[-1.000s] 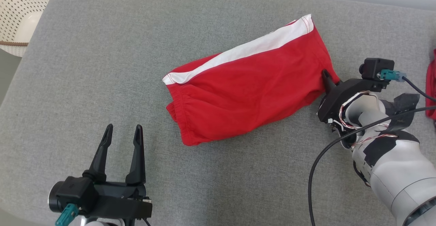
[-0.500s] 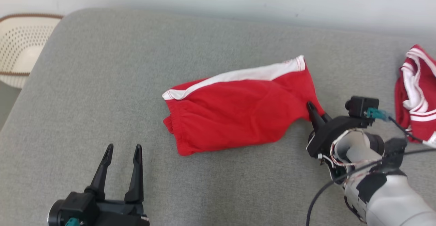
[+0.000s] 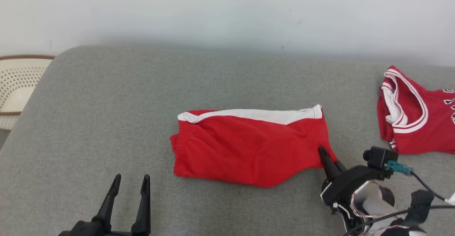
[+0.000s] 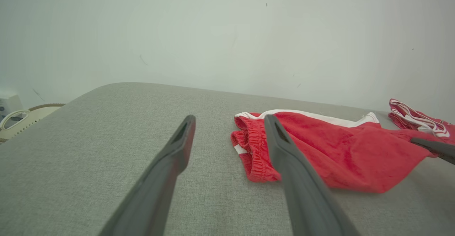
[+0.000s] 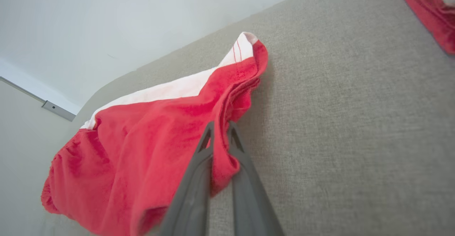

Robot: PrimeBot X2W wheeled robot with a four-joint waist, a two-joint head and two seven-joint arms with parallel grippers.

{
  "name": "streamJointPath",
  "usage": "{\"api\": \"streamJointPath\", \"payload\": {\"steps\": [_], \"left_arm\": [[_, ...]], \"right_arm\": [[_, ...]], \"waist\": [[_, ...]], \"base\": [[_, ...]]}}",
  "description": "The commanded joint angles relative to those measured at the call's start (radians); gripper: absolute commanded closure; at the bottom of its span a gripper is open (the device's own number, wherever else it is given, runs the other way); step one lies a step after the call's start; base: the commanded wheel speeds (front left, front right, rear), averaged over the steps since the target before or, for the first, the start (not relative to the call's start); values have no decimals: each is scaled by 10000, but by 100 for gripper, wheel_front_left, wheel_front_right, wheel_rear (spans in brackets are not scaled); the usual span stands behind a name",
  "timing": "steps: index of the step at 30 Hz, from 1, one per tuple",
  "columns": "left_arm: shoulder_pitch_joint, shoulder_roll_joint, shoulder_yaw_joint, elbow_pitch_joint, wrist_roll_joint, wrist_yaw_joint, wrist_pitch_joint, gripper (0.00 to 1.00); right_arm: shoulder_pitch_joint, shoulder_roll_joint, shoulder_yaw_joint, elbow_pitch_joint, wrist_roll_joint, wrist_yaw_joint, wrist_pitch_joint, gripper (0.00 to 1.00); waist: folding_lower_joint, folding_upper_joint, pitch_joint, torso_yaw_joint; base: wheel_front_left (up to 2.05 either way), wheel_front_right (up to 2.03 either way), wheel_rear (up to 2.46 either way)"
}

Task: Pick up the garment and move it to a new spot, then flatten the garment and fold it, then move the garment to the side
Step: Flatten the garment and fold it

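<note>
Red fabric shorts (image 3: 249,147), white stripe: soft, light, limp; take at hem corner. Right gripper (image 5: 220,127) jaws pinching hem; left gripper (image 3: 131,178) jaws parted, empty.

A grey, padded fabric surface (image 3: 106,122) with a rounded far-left corner stretches out in front of me. Folded red shorts (image 3: 249,150) with a white stripe along the far edge lie near its middle. A red jersey (image 3: 426,133) with white trim lies to the right, well apart.
</note>
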Motion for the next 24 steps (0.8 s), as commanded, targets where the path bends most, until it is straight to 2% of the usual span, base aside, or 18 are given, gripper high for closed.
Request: {"api": "streamJointPath", "payload": {"steps": [1,8,9,10,11,14,17,24], "left_arm": [[153,8,1,-14,52,-19,-46,0],[262,8,-51,7,15,2,-44,0],[282,8,-49,15,-5,11,-46,0],[306,9,-40,34,-25,22,-44,0],[322,6,-25,49,-39,30,-44,0],[434,6,93,70,-94,79,-44,0],[570,8,190,4,-94,131,-44,0],[846,11,433,-225,-31,241,-44,0]], "right_arm": [[190,-20,-74,-110,-100,-4,-12,100],[977,272,-464,-180,-224,-4,40,100],[984,233,-452,-99,-363,-4,45,96],[940,216,-486,-43,-479,-4,26,60],[950,294,-557,-61,-491,-4,16,0],[915,338,-845,-176,-1103,-4,-17,0],[990,281,-1625,-688,-1883,-4,-20,0],[1954,422,-3663,-2528,-4637,-4,-12,0]], "waist": [[1,1,-143,-135],[1,1,-259,-258],[1,1,-274,-268],[1,1,-293,-284],[1,1,-311,-303],[1,1,-412,-468],[1,1,-486,-629],[1,1,-619,-1019]], "base": [[0,0,0],[0,0,0],[0,0,0],[0,0,0],[0,0,0],[0,0,0],[0,0,0],[0,0,0]]}}
